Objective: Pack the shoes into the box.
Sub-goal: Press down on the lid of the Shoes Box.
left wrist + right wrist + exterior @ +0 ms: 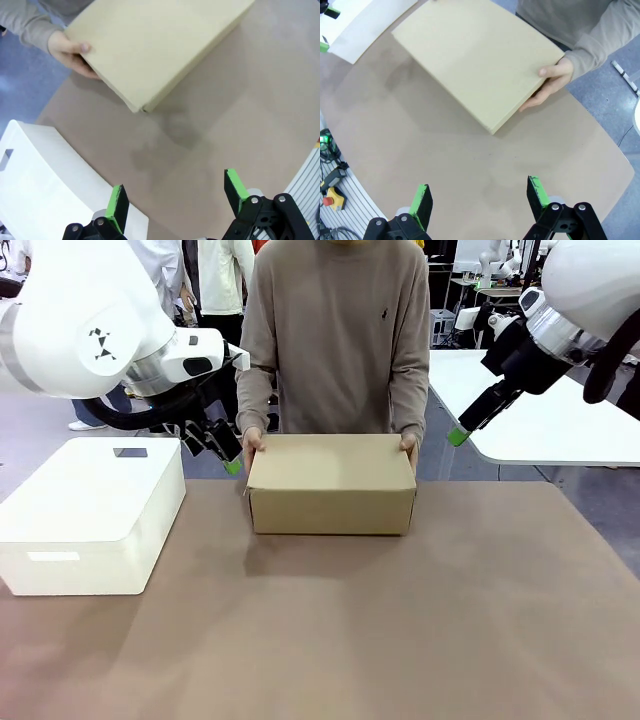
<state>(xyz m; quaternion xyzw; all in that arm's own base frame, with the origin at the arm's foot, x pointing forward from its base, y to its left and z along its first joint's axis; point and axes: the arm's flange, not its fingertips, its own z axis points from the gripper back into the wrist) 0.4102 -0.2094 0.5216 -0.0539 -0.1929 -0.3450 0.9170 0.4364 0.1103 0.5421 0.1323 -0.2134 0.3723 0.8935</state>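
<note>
Crosswise, closed box (331, 483), long axis left-right, person's hands (252, 443) at ends

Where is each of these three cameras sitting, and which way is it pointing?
Front view: fixed between the arms, facing across the table at the person; left gripper and right gripper flank the closed box.
Left wrist view: on the left arm, looking down past its open gripper at the box, a hand and the white box.
Right wrist view: on the right arm, looking down past its open gripper at the box and the other hand.
All three share the box and the person's hands.
</note>
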